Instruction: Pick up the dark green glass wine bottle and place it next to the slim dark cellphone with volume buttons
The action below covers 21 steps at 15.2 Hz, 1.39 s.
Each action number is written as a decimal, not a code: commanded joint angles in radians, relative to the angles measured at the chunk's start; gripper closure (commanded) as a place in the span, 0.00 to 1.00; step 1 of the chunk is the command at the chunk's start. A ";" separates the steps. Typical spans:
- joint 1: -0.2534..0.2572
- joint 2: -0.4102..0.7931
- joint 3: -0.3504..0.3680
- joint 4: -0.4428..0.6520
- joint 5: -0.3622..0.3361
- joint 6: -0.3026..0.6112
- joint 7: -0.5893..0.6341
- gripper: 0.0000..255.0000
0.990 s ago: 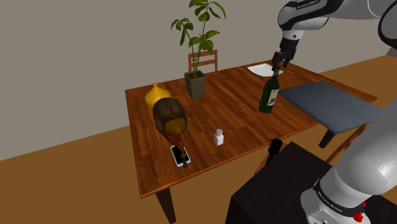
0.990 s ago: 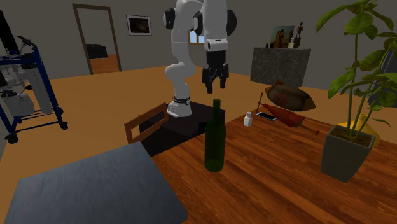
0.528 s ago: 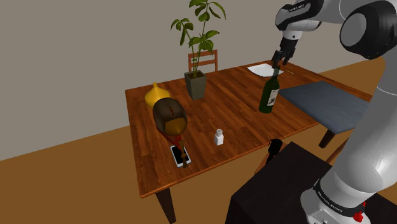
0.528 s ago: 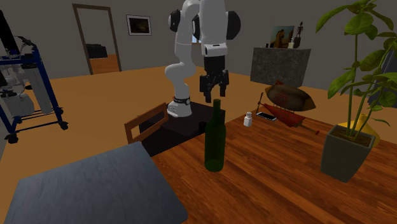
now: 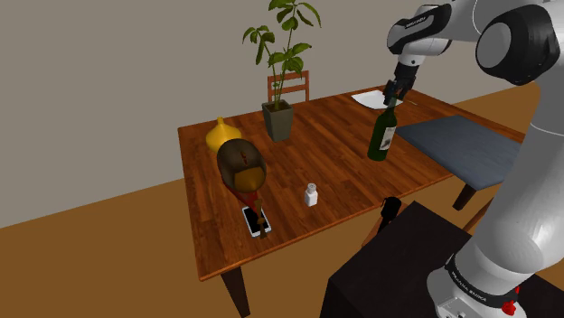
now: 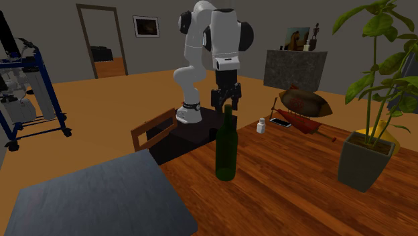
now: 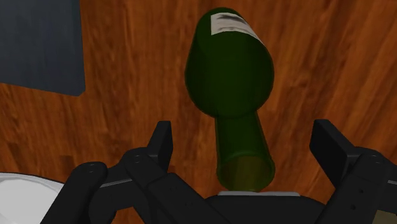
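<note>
The dark green wine bottle (image 5: 383, 134) stands upright on the wooden table (image 5: 208, 226), near the edge toward the shoulder view's right. My gripper (image 5: 393, 98) is open just over its mouth. In the wrist view the bottle (image 7: 229, 70) has its neck between my fingers (image 7: 162, 140), which stand apart and touch nothing. From the second exterior view, the gripper (image 6: 226, 105) sits at the top of the bottle (image 6: 226, 147). The slim dark-screened white cellphone (image 5: 255, 220) lies flat near the table's front edge, far from the bottle, just in front of a brown ship model (image 5: 241, 165).
A small white shaker (image 5: 311, 194) stands between phone and bottle. A potted plant (image 5: 278, 117) and a yellow object (image 5: 221, 135) sit at the back. A grey-blue mat (image 5: 470, 144) lies beside the bottle, and a white plate (image 5: 372, 99) behind it.
My gripper has come down and a little sideways over the bottle, so its open fingers now flank the top of the neck. The bottle has not moved.
</note>
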 commanded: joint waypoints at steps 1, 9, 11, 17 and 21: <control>0.000 0.001 0.000 -0.002 0.001 0.003 -0.001 0.00; 0.000 0.001 0.000 -0.002 0.001 0.003 -0.001 1.00; -0.001 0.001 0.000 -0.002 0.001 0.003 -0.001 1.00; 0.000 -0.006 -0.002 0.017 -0.004 -0.022 0.003 1.00; 0.000 -0.015 -0.004 0.059 -0.013 -0.072 0.011 1.00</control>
